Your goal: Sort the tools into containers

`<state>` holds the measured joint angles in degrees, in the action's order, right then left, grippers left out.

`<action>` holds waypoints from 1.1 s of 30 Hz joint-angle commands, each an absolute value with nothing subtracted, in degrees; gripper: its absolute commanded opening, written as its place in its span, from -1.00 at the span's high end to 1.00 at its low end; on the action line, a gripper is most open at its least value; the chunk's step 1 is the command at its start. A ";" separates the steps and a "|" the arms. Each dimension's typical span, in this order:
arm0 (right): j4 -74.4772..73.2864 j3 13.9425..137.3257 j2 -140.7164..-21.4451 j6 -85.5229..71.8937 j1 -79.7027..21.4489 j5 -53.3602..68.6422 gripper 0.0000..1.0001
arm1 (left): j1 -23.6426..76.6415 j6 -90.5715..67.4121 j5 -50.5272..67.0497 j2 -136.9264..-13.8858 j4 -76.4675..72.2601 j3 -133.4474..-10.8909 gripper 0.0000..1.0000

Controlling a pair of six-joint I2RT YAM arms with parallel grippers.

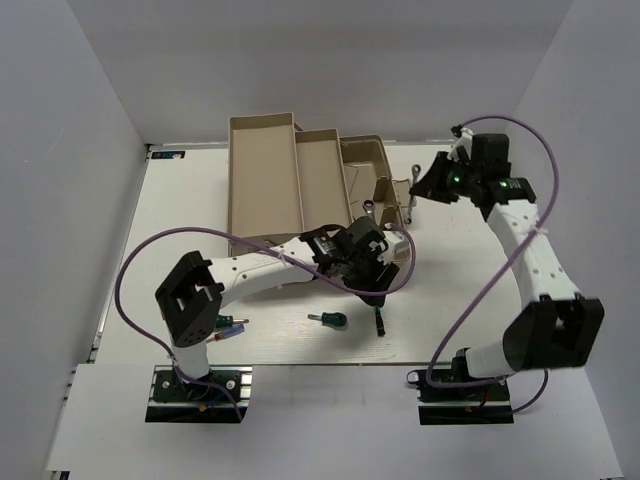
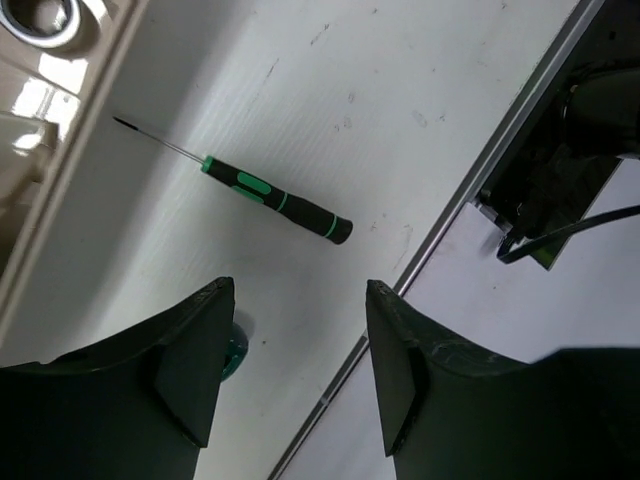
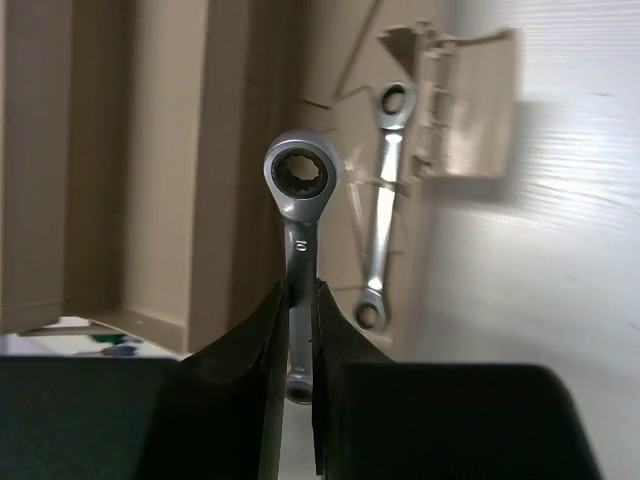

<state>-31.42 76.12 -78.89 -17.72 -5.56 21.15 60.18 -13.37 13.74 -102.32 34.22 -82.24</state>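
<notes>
My right gripper (image 1: 422, 185) (image 3: 300, 292) is shut on a silver wrench (image 1: 408, 184) (image 3: 301, 180), held in the air over the right end of the beige toolbox (image 1: 265, 175) (image 3: 170, 150). A second silver wrench (image 1: 370, 205) (image 3: 384, 200) lies at that end of the box. My left gripper (image 1: 372, 285) (image 2: 300, 300) is open and empty above the table. The thin black-green screwdriver (image 1: 380, 320) (image 2: 270, 200) lies just ahead of it. The stubby green screwdriver (image 1: 328, 320) (image 2: 236, 355) lies beside the left finger. The green-and-red screwdriver (image 1: 228, 325) lies near the left arm's base.
The toolbox's stepped trays (image 1: 320, 180) stand open at the back middle of the table. Its corner (image 2: 60, 130) is close to the left gripper. The table's front edge strip (image 2: 450, 220) runs just past the thin screwdriver. A purple cable (image 1: 470, 300) loops from the right arm.
</notes>
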 commanded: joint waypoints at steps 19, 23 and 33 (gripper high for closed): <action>-18.72 78.15 -90.01 -18.99 -9.15 28.13 -0.50 | 69.43 -50.42 -8.87 -119.52 47.80 -96.23 -0.23; -19.51 75.15 -86.40 -18.90 -6.77 27.68 -0.47 | 70.57 -55.63 -12.64 -120.15 50.19 -93.87 -0.18; -22.32 71.19 -81.66 -19.42 -1.94 29.53 -0.44 | 71.63 -56.87 -13.62 -122.16 48.87 -92.29 0.03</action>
<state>-21.80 71.20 -84.36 -20.08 -2.83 28.27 71.31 -55.40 -12.29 -121.84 49.78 -92.99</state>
